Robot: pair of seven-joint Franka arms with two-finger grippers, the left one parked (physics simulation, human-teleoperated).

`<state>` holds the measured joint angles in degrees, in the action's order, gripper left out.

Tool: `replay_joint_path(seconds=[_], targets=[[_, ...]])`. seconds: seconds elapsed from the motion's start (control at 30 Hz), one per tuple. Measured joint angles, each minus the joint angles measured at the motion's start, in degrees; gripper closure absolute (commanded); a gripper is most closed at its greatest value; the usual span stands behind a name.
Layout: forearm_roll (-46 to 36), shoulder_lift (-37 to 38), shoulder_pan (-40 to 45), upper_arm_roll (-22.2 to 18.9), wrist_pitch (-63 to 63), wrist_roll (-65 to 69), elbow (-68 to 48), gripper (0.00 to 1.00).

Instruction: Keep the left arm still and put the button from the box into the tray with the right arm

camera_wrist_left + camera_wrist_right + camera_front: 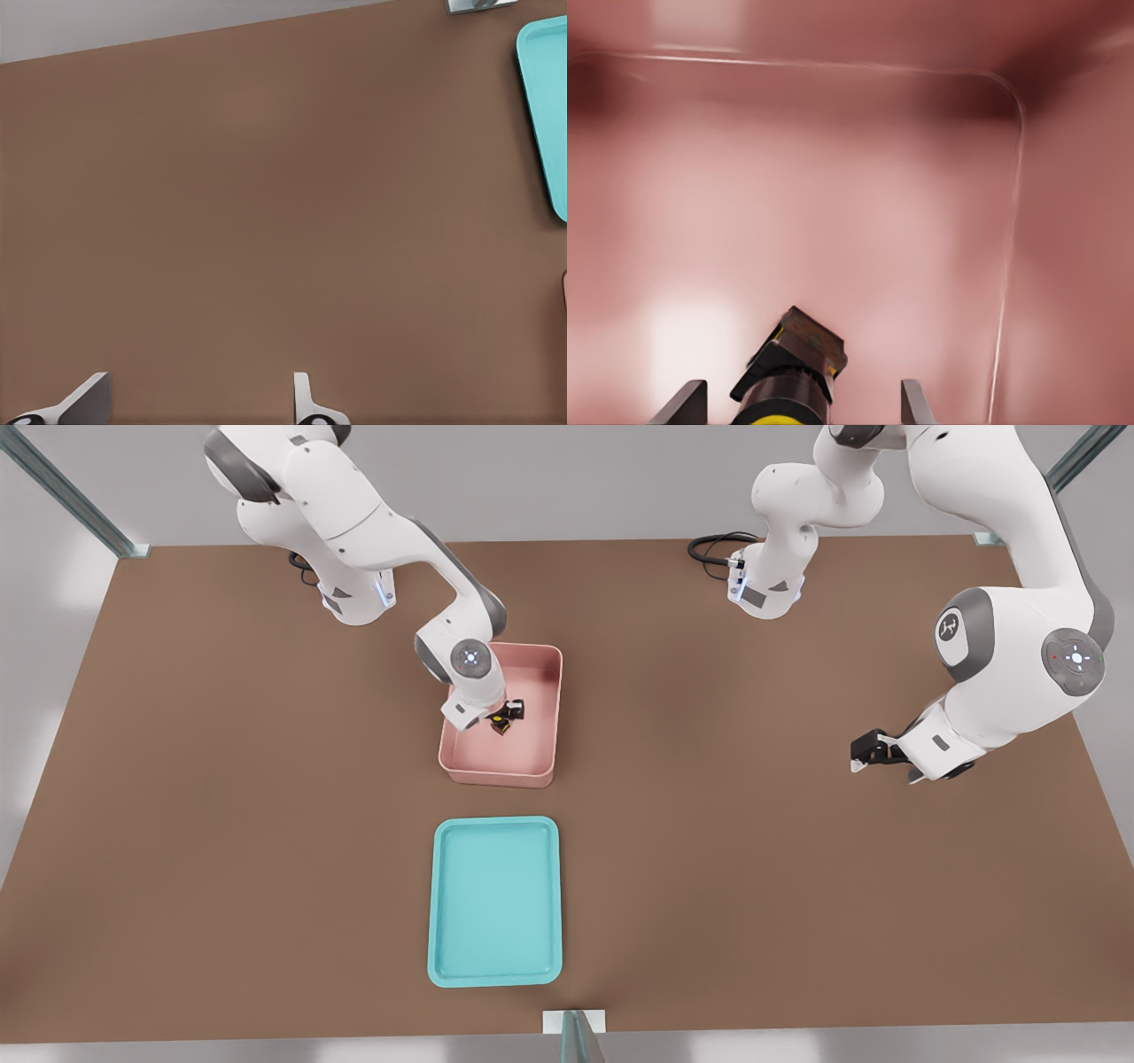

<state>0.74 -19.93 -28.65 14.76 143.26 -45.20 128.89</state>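
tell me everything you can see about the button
The button is tiny, with a black body, a yellow cap and a brownish base. It lies tipped on its side on the floor of the pink box, not upright. The right arm's hand is down inside the box, its open fingers on either side of the button without gripping it.

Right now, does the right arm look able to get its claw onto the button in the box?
Probably yes. The claw is down inside the box, open, its fingertips flanking the button, and only the button sits between them.
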Motion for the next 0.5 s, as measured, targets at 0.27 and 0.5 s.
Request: replay_joint_path(seconds=[0.27,0.5], targets=[[-0.07,-0.48,-0.18,-0.09,0.11,0.72,-0.81,0.31],[-0.84,-0.38,-0.43,0.16,0.07,1.11,-0.76,0.37]])
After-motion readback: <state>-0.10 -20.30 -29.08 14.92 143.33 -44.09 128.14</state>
